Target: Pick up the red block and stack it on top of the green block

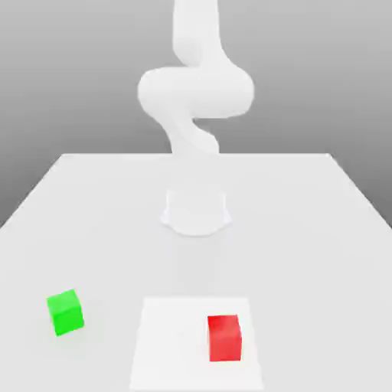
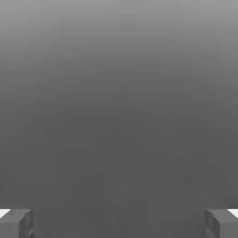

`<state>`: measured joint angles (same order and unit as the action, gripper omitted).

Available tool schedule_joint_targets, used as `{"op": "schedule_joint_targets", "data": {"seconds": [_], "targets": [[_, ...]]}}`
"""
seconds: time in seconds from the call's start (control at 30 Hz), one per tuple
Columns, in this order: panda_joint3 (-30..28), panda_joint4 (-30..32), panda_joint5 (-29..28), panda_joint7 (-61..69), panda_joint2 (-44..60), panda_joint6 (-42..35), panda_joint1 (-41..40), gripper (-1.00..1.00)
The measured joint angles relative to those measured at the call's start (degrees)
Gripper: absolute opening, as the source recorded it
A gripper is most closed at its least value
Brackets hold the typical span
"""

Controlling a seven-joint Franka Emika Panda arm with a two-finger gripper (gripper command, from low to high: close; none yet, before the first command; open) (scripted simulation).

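- Arm (image 1: pixel 196 92): upper portion cut off by the exterior view's top edge.
- Claw (image 2: pixel 119 224): fingers partly cropped by the hand view's border.

A pale, smooth tabletop (image 1: pixel 298 260) narrows toward its straight far edge, its two far corners in view, beneath even, bright light. Beyond that edge rises a plain gray backdrop (image 1: pixel 306 76), lighter at the top and darkening toward the tabletop. In the hand view, a gray expanse shades between lighter and darker tones.
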<state>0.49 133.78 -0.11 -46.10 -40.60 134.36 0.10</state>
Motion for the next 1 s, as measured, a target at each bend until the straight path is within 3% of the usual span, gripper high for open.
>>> {"op": "schedule_joint_targets", "data": {"seconds": [0.7, 0.9, 0.93, 1.0], "targets": [[3.6, 16.8, -1.0, -2.3, 44.0, 21.7, 1.6, 0.0], [2.2, 16.2, -2.8, -3.7, 56.4, 31.4, 2.7, 0.0], [1.9, 16.0, -3.0, -3.9, 57.8, 32.6, 2.9, -1.0], [1.9, 16.0, -3.0, -3.9, 57.8, 32.6, 2.9, -1.0]]}}
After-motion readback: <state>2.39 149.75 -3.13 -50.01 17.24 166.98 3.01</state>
